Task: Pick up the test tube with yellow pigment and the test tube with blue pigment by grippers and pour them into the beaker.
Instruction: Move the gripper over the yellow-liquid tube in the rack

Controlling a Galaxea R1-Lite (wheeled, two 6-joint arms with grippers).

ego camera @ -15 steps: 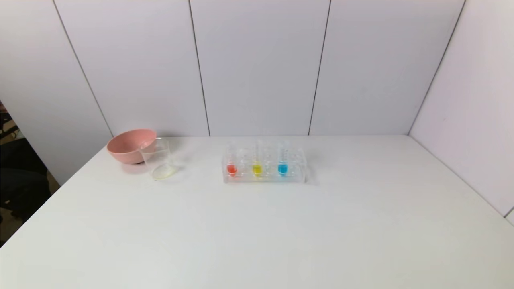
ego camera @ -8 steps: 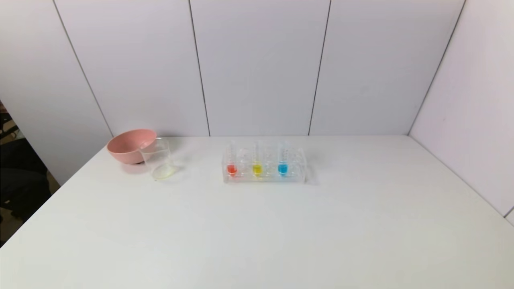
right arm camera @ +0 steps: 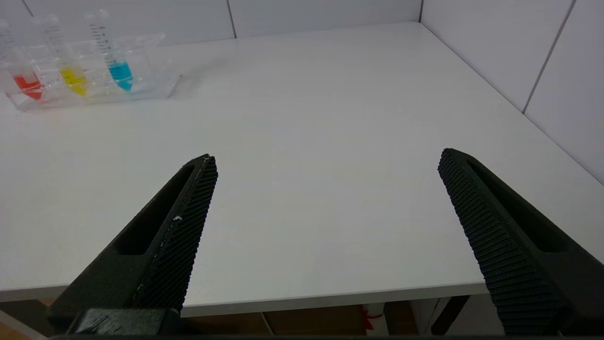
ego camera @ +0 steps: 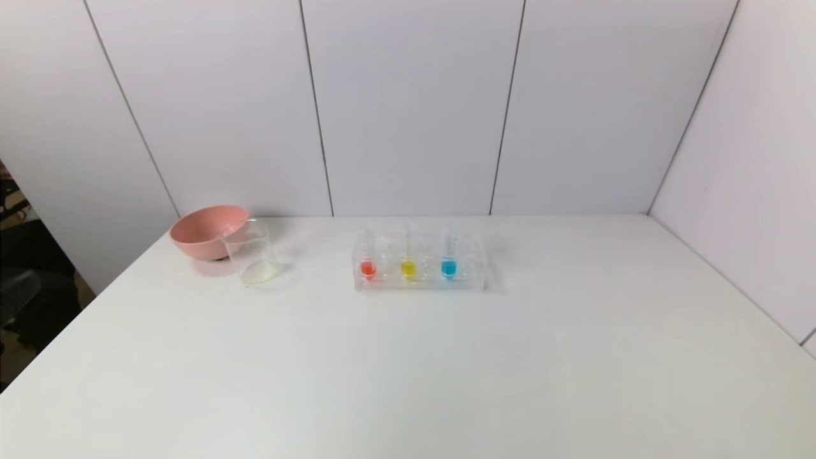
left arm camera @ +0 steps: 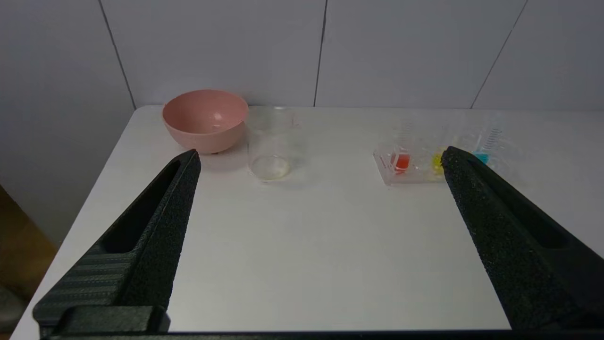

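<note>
Left hand [left arm camera: 318, 158] moves up, right hand [right arm camera: 328, 158] waits; both are wide open and hold nothing, back by the desk [ego camera: 408, 370] edge. Yellow tube [ego camera: 408, 268] and blue tube [ego camera: 449, 268] stand in the rack [ego camera: 472, 279]. Beaker [ego camera: 252, 258] sits beside the pink bowl [ego camera: 204, 233], with no colour poured in. Nothing is done yet.

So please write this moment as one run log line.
stage: before pickup | left gripper: open, empty | right gripper: open, empty | tubes: in rack
</note>
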